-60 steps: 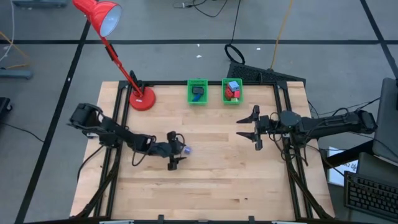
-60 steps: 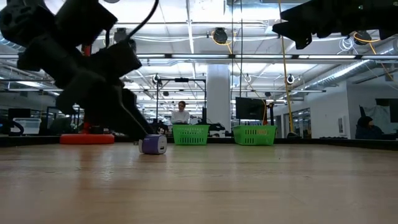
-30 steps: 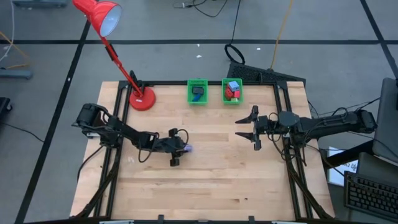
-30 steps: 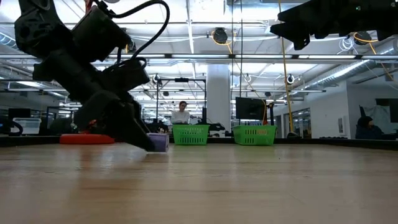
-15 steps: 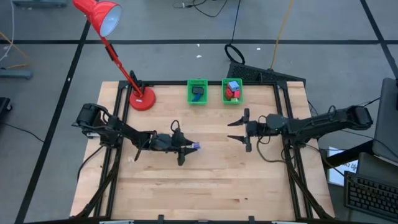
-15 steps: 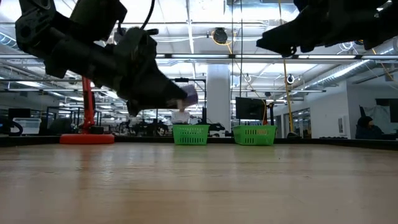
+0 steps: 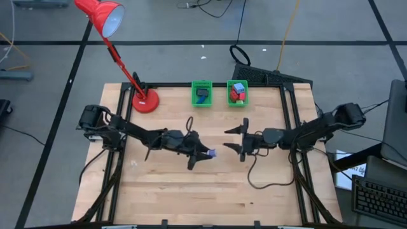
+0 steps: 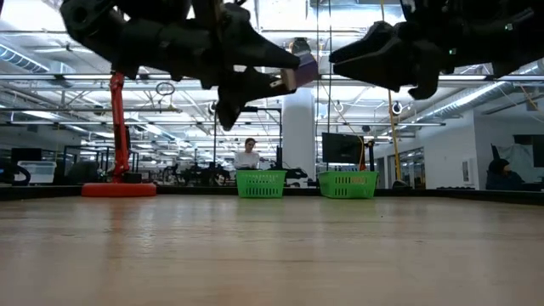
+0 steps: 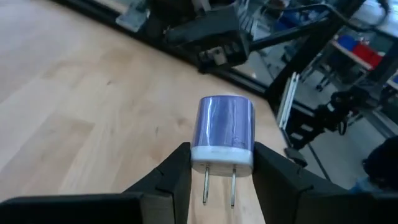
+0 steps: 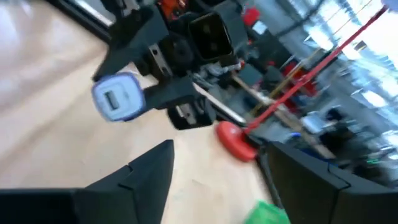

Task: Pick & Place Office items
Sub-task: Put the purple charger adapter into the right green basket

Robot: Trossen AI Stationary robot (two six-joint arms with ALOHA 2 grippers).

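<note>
My left gripper is over the table's middle, shut on a pale blue cube-shaped plug charger. The charger also shows in the left wrist view and high in the low view. My right gripper is open and level. It faces the charger from the right, a short gap away, and touches nothing. Its wrist view shows the charger ahead of its spread fingers. Other office items lie in the two green baskets: a dark piece, and red and pale blue pieces. My left gripper pinches the charger between its two fingers at the white prong end, on two opposite sides. The fingers lie level and point toward the table's right. The blue body sticks out past the fingertips and the two prongs point back toward the wrist. The charger is lifted clear of the table.
Two green mesh baskets stand at the far edge. The red desk lamp's base sits at the far left corner and its head hangs beyond the table. Bare wood lies on the near half. A person sits far behind in the room.
My left gripper closed on the charger on the table, lifted it clear and carried it up and toward the table's right, to the middle. My right gripper stayed open and moved toward the table's left and slightly nearer, up to the charger.
</note>
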